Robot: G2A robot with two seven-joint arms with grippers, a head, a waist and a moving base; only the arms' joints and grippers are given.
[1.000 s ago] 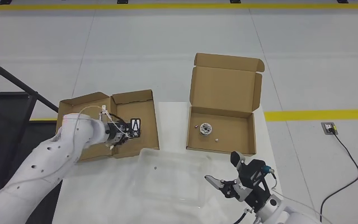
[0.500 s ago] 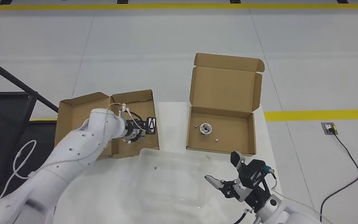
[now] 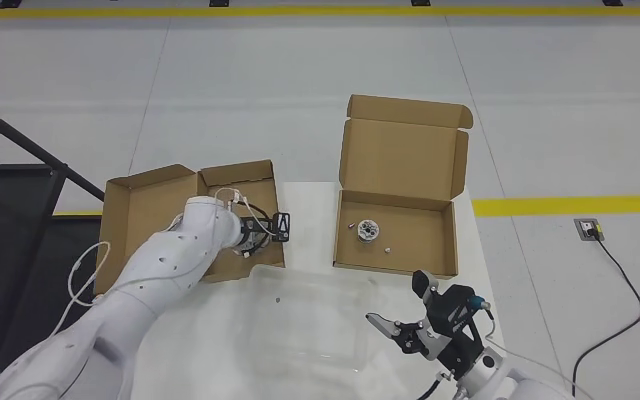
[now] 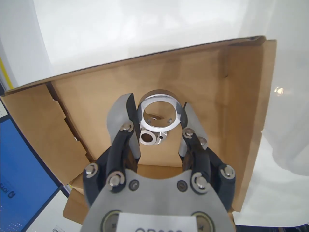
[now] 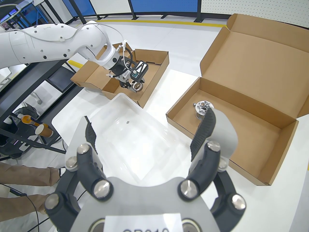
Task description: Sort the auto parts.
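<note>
Cardboard boxes take the sorted parts: one round part [image 3: 368, 229] lies in the right box [image 3: 420, 245] at the bench's far right. The clear tray [image 3: 310, 325] by the near edge holds just a small bit [image 3: 277, 297], so we judge sorting nearly done. Our left gripper [image 4: 158, 117] is clenched on a metal ring [image 4: 157, 129] above the left box [image 3: 240, 185], close to its wall. Our right gripper [image 5: 148, 119] hangs released at the near edge, with room around it.
</note>
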